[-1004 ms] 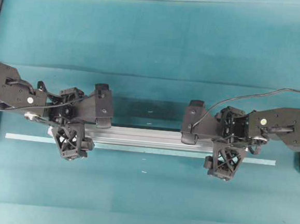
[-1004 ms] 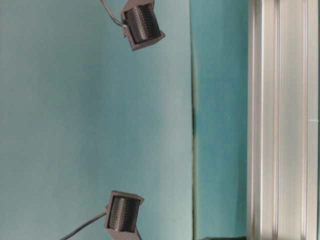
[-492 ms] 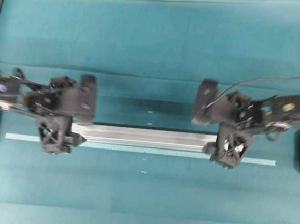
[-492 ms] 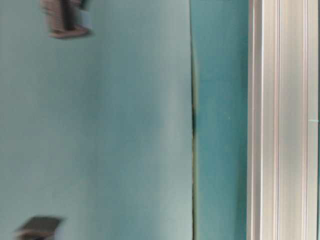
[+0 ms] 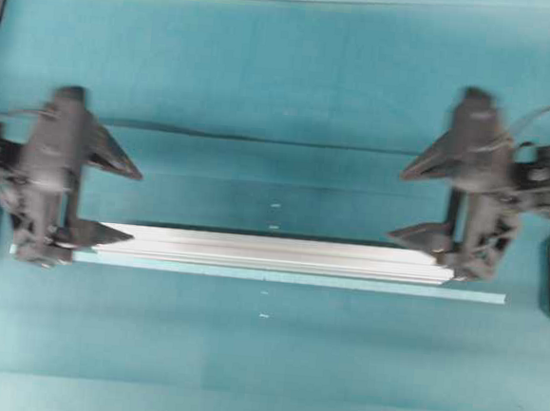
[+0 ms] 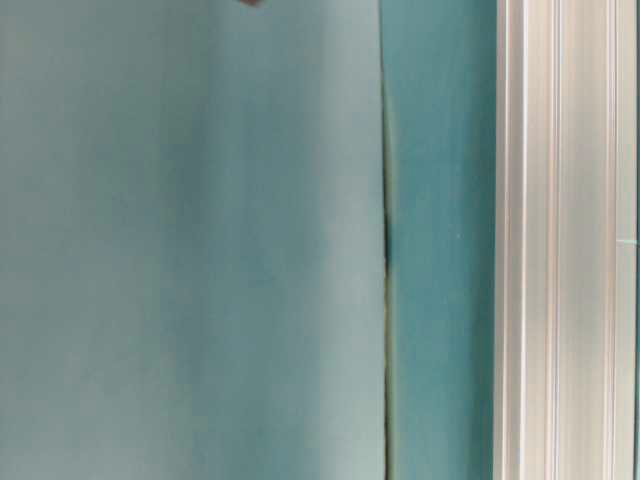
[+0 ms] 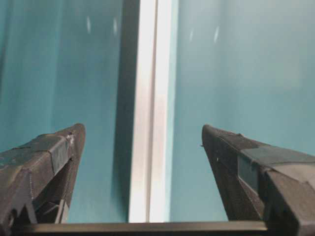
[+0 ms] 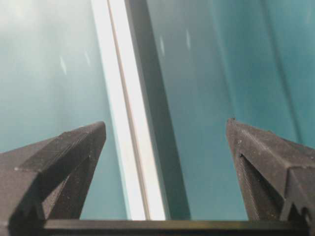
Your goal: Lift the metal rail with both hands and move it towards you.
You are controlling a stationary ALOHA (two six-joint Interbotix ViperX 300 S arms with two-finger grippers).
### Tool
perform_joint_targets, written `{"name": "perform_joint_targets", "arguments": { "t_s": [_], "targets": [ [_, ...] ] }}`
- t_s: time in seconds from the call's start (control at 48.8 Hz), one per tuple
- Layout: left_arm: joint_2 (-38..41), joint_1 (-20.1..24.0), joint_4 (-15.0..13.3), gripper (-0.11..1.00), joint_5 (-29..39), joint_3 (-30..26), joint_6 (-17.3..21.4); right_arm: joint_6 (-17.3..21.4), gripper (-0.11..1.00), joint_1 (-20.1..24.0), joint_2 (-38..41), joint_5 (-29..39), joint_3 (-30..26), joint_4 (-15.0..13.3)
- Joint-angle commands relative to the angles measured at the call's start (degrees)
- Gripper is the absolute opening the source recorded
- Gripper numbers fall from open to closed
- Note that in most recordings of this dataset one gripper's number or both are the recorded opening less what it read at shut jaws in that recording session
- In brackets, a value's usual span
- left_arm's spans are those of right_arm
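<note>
You had the left tool [image 5: 113,200] spread wide w/ nothing in it; its two fingers [image 7: 47,167] stood well apart in the left wrist view, the metal rail [image 7: 151,123] running up the gap between them, lower down and untouched. In the overhead view that tool sat at the rail's left end, one fingertip just over the rail's corner, the other pointing over bare bench. The arm looked smeared there, so exact contact can't be told from that view.

Your right tool [image 5: 413,202] was equally wide and empty. Its fingers [image 8: 59,167] framed the rail in the right wrist view, rail closer to the left finger, a dark shadow strip alongside it. Overhead, it hung at the rail's right end, the lower fingertip above the rail's top edge.

The rail [image 5: 271,253] lay flat on the teal bench [image 5: 285,82], lengthwise across the middle, between both tools. A thin pale tape strip [image 5: 477,297] ran just beside its near edge, sticking out past both ends. In the table-level view the rail [image 6: 565,240] filled the right side, grooves clear.
</note>
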Motion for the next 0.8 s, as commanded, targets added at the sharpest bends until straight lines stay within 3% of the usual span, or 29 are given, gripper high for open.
{"name": "perform_joint_targets", "arguments": {
  "t_s": [0.0, 0.225, 0.492, 0.778],
  "targets": [
    [-2.64, 0.00, -0.09, 0.94, -1.67, -0.44, -0.09, -0.09, 0.99, 0.09, -2.90, -3.43, 0.79, -0.18],
    [-7.29, 0.00, -0.09, 0.94, -5.36, -0.35, -0.09, -0.09, 0.99, 0.09, -12.04, -10.37, 3.43, -0.18],
    [-11.78, 0.00, 0.00, 0.94, -7.38, 0.00, -0.35, -0.09, 0.99, 0.09, -20.57, -10.55, 4.83, -0.18],
    [-15.73, 0.00, -0.09, 0.92, -7.38, 0.18, -0.26, 0.26, 0.99, 0.09, -24.61, -10.55, 6.68, -0.18]
  ]
}}
